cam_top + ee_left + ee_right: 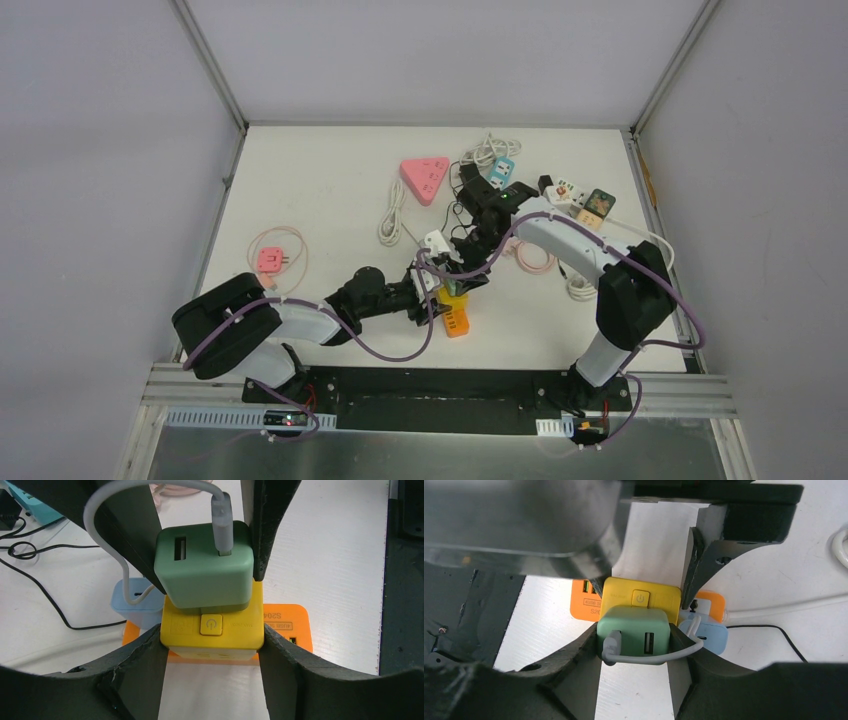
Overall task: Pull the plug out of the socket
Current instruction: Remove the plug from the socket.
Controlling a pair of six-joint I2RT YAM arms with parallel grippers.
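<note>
A yellow socket cube [212, 625] with a power button carries a green plug adapter [202, 570] seated on its top face, with a grey USB cable [220, 520] in the adapter. My left gripper [212, 647] is shut on the yellow socket, one finger on each side. My right gripper [634, 640] is shut on the green plug [634, 632], which still sits against the yellow socket [641, 597]. In the top view both grippers meet at the socket [455, 290] near the table's middle front.
An orange USB power strip [295, 627] lies under the socket, with a pale blue adapter [135, 602] beside it. A pink triangular socket [425, 178], white cables [392, 215], a pink plug [270, 260] and several small adapters [580, 198] lie around the table.
</note>
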